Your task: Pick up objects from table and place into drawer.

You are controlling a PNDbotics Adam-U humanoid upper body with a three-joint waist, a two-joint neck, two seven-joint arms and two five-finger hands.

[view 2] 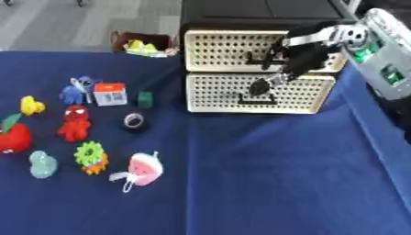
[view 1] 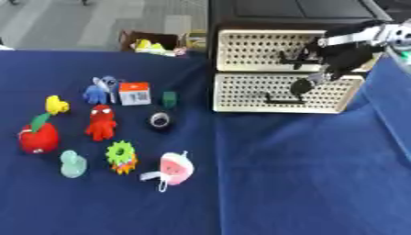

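So your right hand (view 2: 291, 59) is up at the drawer unit (view 1: 241, 46), arm coming in from the upper right. Fingers look curled down across the front, w/ one tip (view 2: 258, 87) hanging just over the lower drawer (view 2: 217, 94). I can't tell whether anything's hooked yet; the dark hand blurs into the handles. Nothing's in the hand as far as I can see. Upper handle (view 1: 287, 58) sits right behind the palm, so which drawer you're after is a guess; my bet is the upper one, since the fingers are up at its height.

Both drawers look closed, flush fronts, which is prob. why you're there first: nothing goes in until one's pulled out.

Left hand isn't showing in either view.

Move out left across the blue table (view 1: 281, 183) and the objs are all untouched, clustered well apart from the drawers: black ring (view 1: 159, 120) nearest, green block (view 1: 169, 98), white-and-orange box (view 1: 135, 93), blue figure (view 1: 99, 90), red figure (view 1: 101, 122), yellow duck (view 1: 56, 105), red apple (view 1: 38, 137), pale green toy (view 1: 73, 164), green-orange gear (view 1: 121, 157), pink plush (view 1: 173, 169). They're spread w/ gaps, so each can be grabbed singly.

Task's barely started, by my read. Watch the pull: the unit looks light and may slide toward you instead of opening.
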